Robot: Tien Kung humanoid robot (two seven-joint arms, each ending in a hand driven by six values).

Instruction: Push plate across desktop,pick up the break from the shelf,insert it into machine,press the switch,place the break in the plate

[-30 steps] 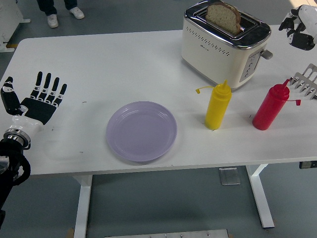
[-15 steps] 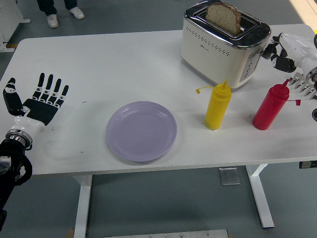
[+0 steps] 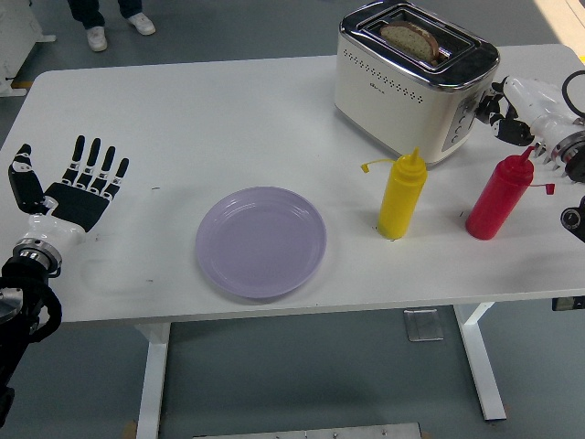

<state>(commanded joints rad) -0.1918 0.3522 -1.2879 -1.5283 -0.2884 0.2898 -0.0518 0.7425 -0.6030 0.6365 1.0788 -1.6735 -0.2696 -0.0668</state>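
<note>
The slice of brown bread [image 3: 409, 38] has dropped into the cream toaster [image 3: 411, 82], far right: right robot hand [image 3: 514, 102], fingers curled, presses its lever. Left robot hand [image 3: 78, 183] hovers open.

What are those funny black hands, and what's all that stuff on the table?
Those hands belong to a robot. The camera sits up high on the robot and looks down over the white table. The left hand hovers above the table with fingers spread, holding nothing. The right hand is at the side of the toaster, where its lever is. A slice of bread sits low in the slot. There is also an empty purple plate, a yellow squeeze bottle and a red squeeze bottle.
</note>
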